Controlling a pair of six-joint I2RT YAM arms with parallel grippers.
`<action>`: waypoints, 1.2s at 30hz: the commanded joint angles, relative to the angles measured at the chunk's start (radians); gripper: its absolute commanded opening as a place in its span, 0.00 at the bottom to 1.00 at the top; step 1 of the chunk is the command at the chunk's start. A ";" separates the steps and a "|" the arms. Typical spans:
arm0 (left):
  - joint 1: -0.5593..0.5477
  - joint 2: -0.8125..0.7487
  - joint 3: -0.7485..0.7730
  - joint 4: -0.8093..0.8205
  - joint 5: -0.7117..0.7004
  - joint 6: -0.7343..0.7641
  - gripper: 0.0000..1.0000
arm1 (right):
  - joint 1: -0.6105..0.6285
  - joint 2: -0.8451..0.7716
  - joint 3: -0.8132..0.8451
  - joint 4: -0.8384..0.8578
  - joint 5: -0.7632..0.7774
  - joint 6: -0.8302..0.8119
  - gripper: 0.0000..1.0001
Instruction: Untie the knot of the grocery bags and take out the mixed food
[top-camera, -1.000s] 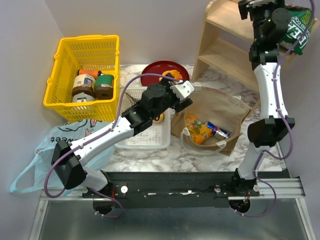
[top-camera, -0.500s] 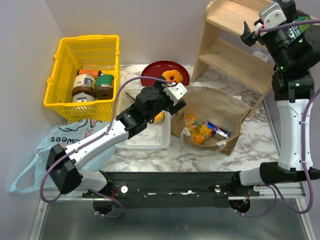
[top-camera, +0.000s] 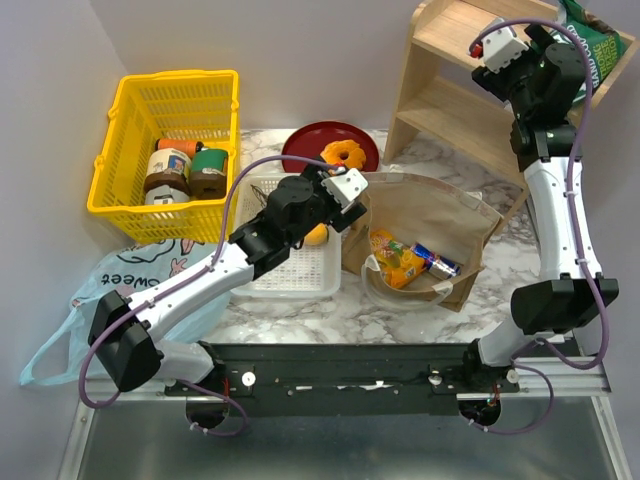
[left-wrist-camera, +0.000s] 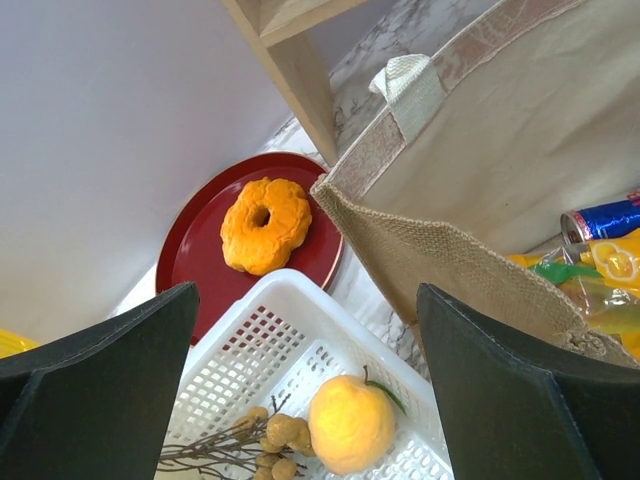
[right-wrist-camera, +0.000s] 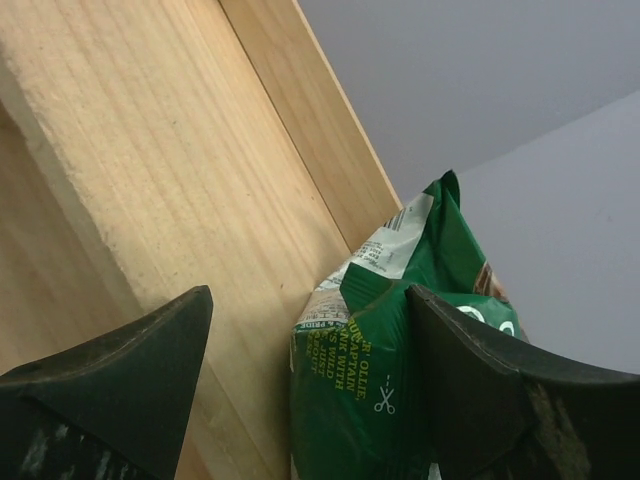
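Observation:
The brown paper bag (top-camera: 450, 215) (left-wrist-camera: 480, 190) lies open on the marble with a yellow-orange snack packet (top-camera: 395, 258) (left-wrist-camera: 605, 265) and a small blue can (top-camera: 437, 261) (left-wrist-camera: 605, 217) inside. The light-blue plastic bag (top-camera: 110, 290) lies flat at the near left. My left gripper (top-camera: 340, 205) (left-wrist-camera: 310, 400) hangs open over the white tray (top-camera: 290, 275) (left-wrist-camera: 250, 350), above the orange (top-camera: 318, 236) (left-wrist-camera: 350, 422) and the small brown fruits (left-wrist-camera: 270, 440). The doughnut (top-camera: 345, 155) (left-wrist-camera: 262, 222) rests on a red plate (top-camera: 305, 145). My right gripper (right-wrist-camera: 310, 390) is open at the shelf top, and the green crisp bag (top-camera: 597, 45) (right-wrist-camera: 400, 390) leans against one finger.
A wooden shelf (top-camera: 450, 110) (right-wrist-camera: 150, 150) stands at the back right. A yellow basket (top-camera: 120, 150) with jars (top-camera: 190, 165) sits at the back left. The right arm (top-camera: 548, 75) reaches high beside the right wall.
The right arm swung out to the right and back, turning its wrist at the shelf top. The left gripper drew back from the paper bag's edge toward the white tray.

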 joint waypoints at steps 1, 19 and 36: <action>0.010 -0.035 -0.020 0.023 0.018 -0.017 0.99 | -0.028 0.034 0.025 0.087 0.052 -0.053 0.85; 0.140 -0.039 0.021 -0.068 0.425 -0.028 0.99 | 0.256 -0.669 -0.809 -0.115 -0.565 0.096 1.00; 0.142 0.193 0.276 -0.177 0.504 -0.161 0.99 | 0.120 -0.447 -0.490 0.149 -0.232 0.319 0.95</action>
